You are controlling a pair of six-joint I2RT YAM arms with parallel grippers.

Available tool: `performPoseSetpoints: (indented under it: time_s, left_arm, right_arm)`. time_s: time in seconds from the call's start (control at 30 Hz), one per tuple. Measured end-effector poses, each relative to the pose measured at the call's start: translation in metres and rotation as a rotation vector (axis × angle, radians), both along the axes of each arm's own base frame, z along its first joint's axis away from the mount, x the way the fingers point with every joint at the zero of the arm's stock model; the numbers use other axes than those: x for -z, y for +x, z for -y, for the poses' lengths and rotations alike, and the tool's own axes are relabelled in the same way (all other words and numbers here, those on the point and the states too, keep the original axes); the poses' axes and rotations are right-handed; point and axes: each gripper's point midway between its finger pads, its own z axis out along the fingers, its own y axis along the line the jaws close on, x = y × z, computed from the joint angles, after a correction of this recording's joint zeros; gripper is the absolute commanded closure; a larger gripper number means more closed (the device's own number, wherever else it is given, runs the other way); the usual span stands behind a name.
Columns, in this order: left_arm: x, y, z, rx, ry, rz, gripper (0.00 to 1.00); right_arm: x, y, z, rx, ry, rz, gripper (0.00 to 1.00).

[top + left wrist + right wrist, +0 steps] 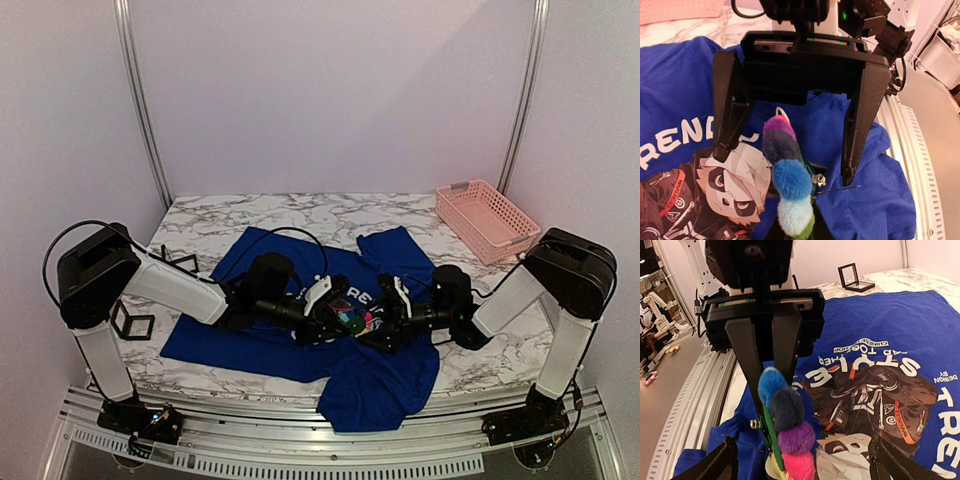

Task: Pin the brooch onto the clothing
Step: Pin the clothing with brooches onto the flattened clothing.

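From above, the two arms reach in from either side and meet low over the middle of the blue T-shirt (265,345). It lies spread on the marble tabletop (300,212), and one flap spills over the near edge toward the metal rail (250,435). The left end effector (338,319) and the right end effector (380,322) face each other tip to tip over the chest print, with the brooch (352,320) between them. Bare marble lies open behind the shirt up to the back wall. A pink basket (488,222) sits at the far right corner, well apart. A black frame holder (131,322) stands by the shirt's left edge near the left arm, and a second frame holder (182,263) stands further back. In the left wrist view the brooch fills the foreground, its fluffy petals stacked purple, grey, blue and pale, with a thin pin sticking out sideways above the cloth. The right end effector's fingers stand wide on either side of the brooch, clear of the petals. Whether the pin touches the fabric cannot be told. In the right wrist view the left end effector's fingers are drawn narrow and clamp the brooch. The right end effector's own fingertips show at the two bottom corners, far apart, with the print between them.
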Motion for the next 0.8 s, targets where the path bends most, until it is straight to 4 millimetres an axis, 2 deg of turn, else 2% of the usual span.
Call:
performPoseSetpoints:
  time_s: [0.27,0.43,0.6,0.8]
  left_arm:
    - [0.0,0.0,0.0,-0.002,0.001,0.0,1.0]
    - [0.0,0.001,0.0,-0.004,0.002,0.002,1.0]
    - [0.0,0.001,0.0,-0.005,0.002,0.002,1.0]
    - [0.001,0.002,0.0,-0.009,0.005,0.003,1.0]
  right_arm:
    - [-0.025,0.009,-0.015,0.026,0.04,0.002,0.12]
    - [-0.029,0.011,-0.017,0.045,0.021,-0.019,0.12]
    - [-0.035,0.023,-0.026,0.097,-0.014,-0.03,0.12]
    - [-0.026,0.026,-0.027,0.126,-0.059,-0.043,0.12]
